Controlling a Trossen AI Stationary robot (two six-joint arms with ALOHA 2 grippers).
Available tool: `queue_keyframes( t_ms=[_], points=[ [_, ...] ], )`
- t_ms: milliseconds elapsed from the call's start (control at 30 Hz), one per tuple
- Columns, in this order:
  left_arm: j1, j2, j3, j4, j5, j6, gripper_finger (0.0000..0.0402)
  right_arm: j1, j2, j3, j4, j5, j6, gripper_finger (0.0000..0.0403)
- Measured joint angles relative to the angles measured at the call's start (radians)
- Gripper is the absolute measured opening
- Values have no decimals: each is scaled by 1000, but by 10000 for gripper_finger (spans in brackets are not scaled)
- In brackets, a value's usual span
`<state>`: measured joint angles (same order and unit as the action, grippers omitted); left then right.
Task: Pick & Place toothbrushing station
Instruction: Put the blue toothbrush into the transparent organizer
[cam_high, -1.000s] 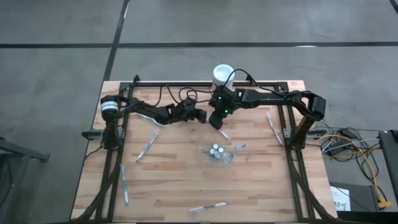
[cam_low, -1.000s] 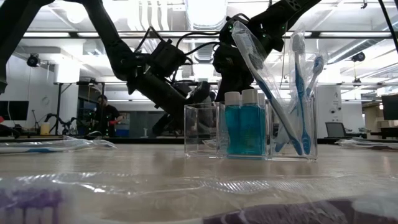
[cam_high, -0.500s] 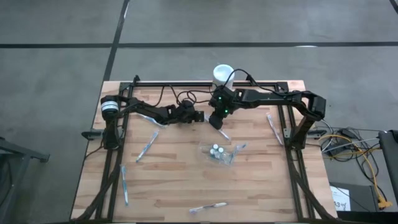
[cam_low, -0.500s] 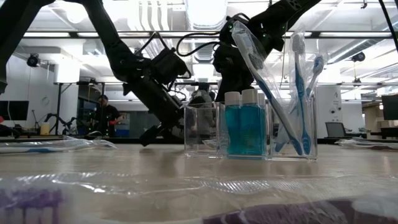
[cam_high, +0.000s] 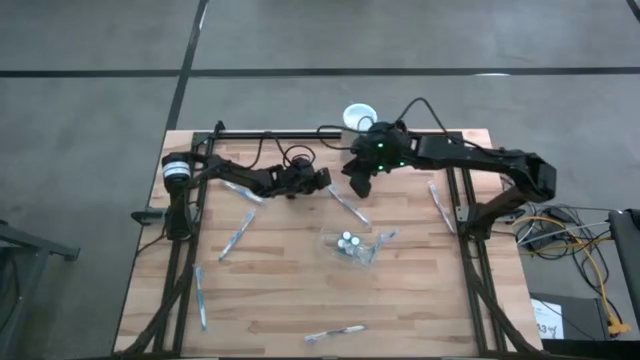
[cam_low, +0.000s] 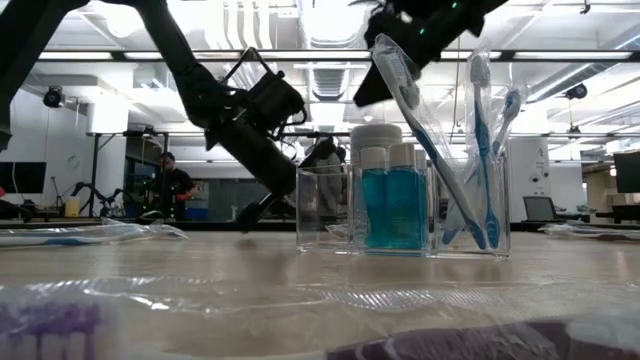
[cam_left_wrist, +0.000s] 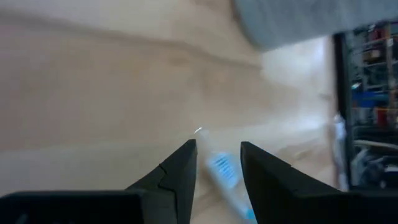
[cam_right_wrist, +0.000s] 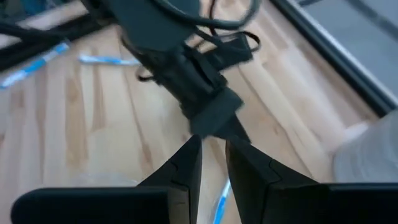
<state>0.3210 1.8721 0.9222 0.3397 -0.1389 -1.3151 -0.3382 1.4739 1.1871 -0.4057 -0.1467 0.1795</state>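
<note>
Now my right gripper has swung away toward the white cylinder at the table's far edge, uncovering a wrapped toothbrush it hid a second ago; its fingers sit slightly apart, empty. My left gripper has crept toward that brush's end, jaws parted on nothing. Unmoved mid-table, the clear cup holds teal tubes and toothbrushes.

left tool open, wrapped toothbrush beyond fingers
</note>
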Motion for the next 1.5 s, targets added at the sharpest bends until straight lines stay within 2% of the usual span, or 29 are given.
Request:
queue_keyframes(
  t_ms=[267, 600, 867, 1200, 1500],
  points=[
    [33, 0, 49, -5, 17, 24, 129, 0, -85, -14, -1, 2, 0, 68],
    [37, 5, 43, -54, 32, -5, 129, 0, -83, -15, 0, 3, -4, 68],
    [37, 138, 153, -59, 203, -2, 129, 0, -61, -15, 2, 3, -7, 68],
    [32, 192, 290, -106, 245, 55, 129, 0, -66, -15, -5, 0, -7, 68],
    [-14, 192, 301, -117, 276, 79, 129, 0, -66, -17, -6, 1, -32, 68]
  ],
)
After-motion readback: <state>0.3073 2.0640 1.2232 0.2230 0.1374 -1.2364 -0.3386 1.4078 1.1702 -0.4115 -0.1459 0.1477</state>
